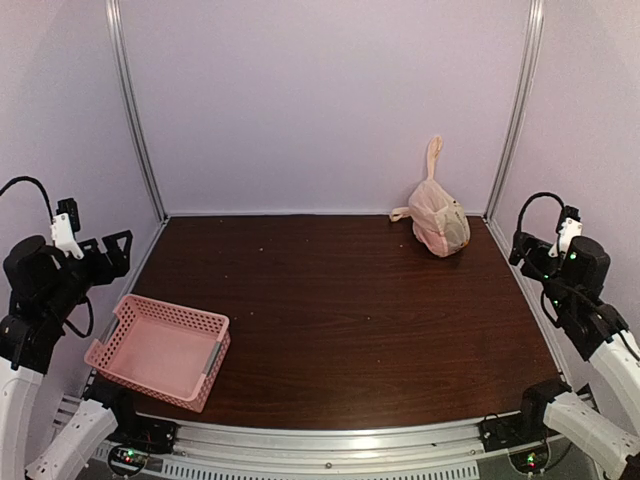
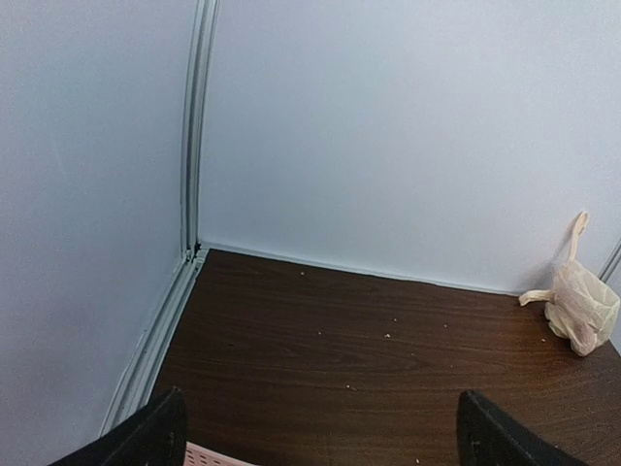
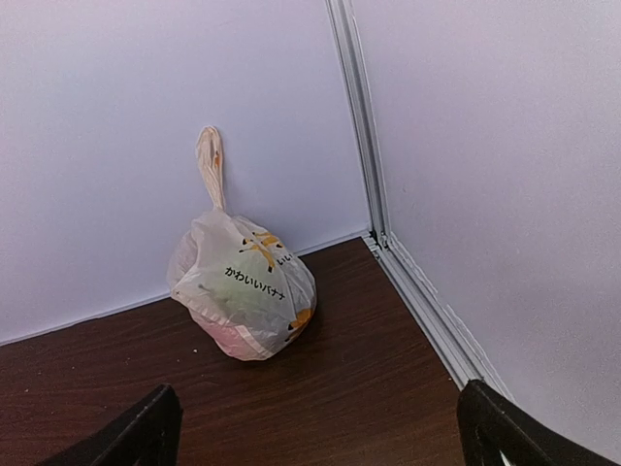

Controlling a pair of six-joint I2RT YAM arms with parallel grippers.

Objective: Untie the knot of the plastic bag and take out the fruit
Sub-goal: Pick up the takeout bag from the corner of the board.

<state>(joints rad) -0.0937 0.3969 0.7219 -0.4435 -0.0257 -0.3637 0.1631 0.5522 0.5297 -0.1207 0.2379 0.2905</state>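
While both arms hang at the table's side edges, the plastic bag (image 1: 438, 228) sits at about one o'clock on the table (image 1: 340, 320), tucked into the far right corner close to the back wall and the corner post. Its knot (image 1: 433, 158) stands as a narrow tail with its long axis upright, against the wall. A loose handle (image 1: 400, 214) pokes toward nine o'clock. The fruit (image 3: 228, 335) shows only as faint green and pink through the plastic. A pink basket (image 1: 160, 350) lies at eight o'clock, well apart from the bag, with bare wood between them. The left gripper (image 2: 320, 427) and right gripper (image 3: 320, 427) are both spread wide, grasping nothing.
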